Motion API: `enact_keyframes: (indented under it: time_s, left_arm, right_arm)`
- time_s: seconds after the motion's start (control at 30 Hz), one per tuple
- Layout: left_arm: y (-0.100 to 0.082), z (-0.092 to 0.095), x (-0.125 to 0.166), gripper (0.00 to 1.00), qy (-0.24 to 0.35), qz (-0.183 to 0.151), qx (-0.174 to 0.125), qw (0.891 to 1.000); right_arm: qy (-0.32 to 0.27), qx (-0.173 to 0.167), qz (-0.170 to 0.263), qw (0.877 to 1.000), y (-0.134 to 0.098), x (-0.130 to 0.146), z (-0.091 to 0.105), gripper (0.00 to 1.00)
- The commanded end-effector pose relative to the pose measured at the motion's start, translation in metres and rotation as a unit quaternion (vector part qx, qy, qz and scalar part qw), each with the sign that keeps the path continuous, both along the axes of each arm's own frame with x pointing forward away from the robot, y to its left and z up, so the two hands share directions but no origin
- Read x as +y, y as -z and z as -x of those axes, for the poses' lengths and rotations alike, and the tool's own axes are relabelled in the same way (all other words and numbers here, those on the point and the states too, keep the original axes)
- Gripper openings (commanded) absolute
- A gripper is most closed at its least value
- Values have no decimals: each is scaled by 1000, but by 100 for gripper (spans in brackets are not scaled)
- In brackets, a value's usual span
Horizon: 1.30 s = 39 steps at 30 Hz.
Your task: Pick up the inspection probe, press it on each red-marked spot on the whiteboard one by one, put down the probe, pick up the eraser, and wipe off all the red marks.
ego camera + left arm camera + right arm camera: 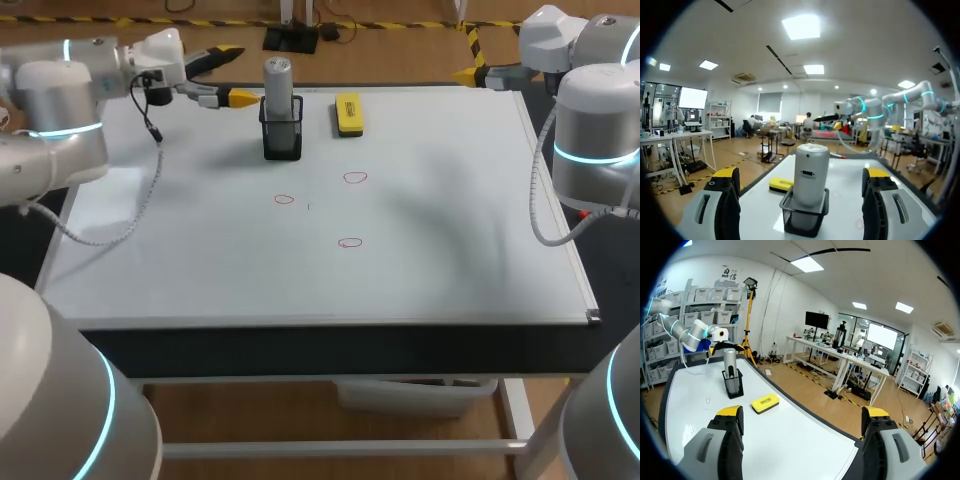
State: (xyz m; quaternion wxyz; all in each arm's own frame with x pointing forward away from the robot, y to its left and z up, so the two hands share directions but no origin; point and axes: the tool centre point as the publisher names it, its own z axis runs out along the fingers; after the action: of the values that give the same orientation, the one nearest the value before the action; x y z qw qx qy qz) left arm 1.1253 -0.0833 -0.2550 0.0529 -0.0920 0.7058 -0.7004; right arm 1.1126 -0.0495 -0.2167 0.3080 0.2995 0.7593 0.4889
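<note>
Covering nearly the whole surface, the whiteboard (430, 250) lies flat with a thin metal frame along its edges. Three small red marks are drawn on it, each a rough ring: one left of the middle (284, 199), one a little farther back and to the right (355, 178), and one nearer the front (349, 242). They lie well apart from each other.

Toward the far edge stands a black mesh holder (282, 135), square and open at the top. The inspection probe (277, 80), a grey cylinder, stands upright in it, its upper half rising above the rim. Just to the right of the holder, apart from it, the yellow eraser (348, 114) lies flat on the board.

The left tool (235, 75) hangs over the far left part of the board, fingers spread and holding nothing; the probe is ahead of it, untouched. The right tool (802, 412) hangs at the far right corner of the surface, fingers spread wide and empty, well away from the eraser and holder.
</note>
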Motion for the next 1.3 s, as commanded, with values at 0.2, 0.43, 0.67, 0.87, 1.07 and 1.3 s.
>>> enact_keyframes:
  time_s: [0.2,0.43,0.67,0.87,1.07,1.3]
  left_arm:
    - [7,-18,-29,100,84,29,-7,996]
    - [17,-14,-45,100,106,25,2,994]
    - [20,-16,-58,100,119,28,9,992]
    - [20,-15,-63,100,110,32,9,993]
    - [20,-14,-71,100,91,25,10,995]
    - [20,-10,-75,100,79,23,10,997]
  right_arm:
    - [0,0,0,1000,0,0,0,100]
    - [0,0,0,1000,0,0,0,100]
    - [0,0,0,1000,0,0,0,100]
    - [0,0,0,1000,0,0,0,100]
    - [0,0,0,1000,0,0,0,100]
    - [0,0,0,1000,0,0,0,100]
